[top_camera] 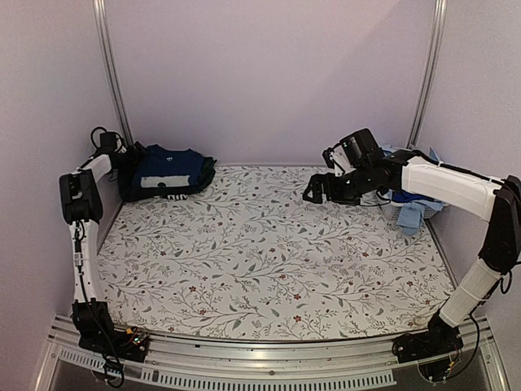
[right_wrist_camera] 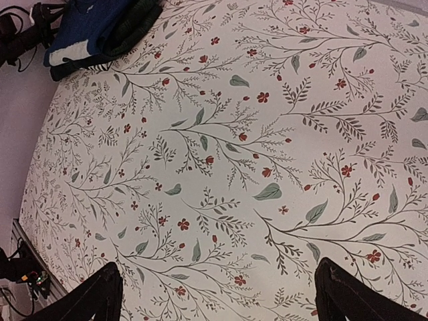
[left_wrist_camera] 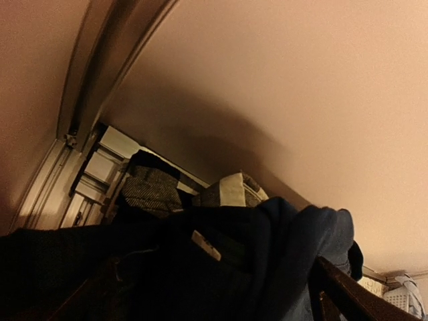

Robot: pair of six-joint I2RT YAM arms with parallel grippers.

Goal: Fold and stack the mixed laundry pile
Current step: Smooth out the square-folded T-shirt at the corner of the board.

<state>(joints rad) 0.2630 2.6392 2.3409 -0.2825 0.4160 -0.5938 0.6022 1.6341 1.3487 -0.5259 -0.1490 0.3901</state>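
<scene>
Partway through, by my read. The dark stack [top_camera: 167, 173], navy on top with a white band and a green piece under it, sits squared off right beside the left claw [top_camera: 120, 159] and looks folded. The light blue heap [top_camera: 413, 213] lies behind the right claw [top_camera: 316, 191], on the far side of its arm, rumpled and probably not yet folded, so that lot is what's left. Left claw: spread wide, and the lower part of its wrist view is filled with dark cloth bunched up against it. Only one finger [left_wrist_camera: 341, 287] shows at the lower right, so I can't tell whether it touches the cloth; nothing looks pinched. Right claw: wide open, both fingers apart with nothing between them, hanging over the floral sheet [top_camera: 260, 261], with the dark stack well off to its left.
</scene>
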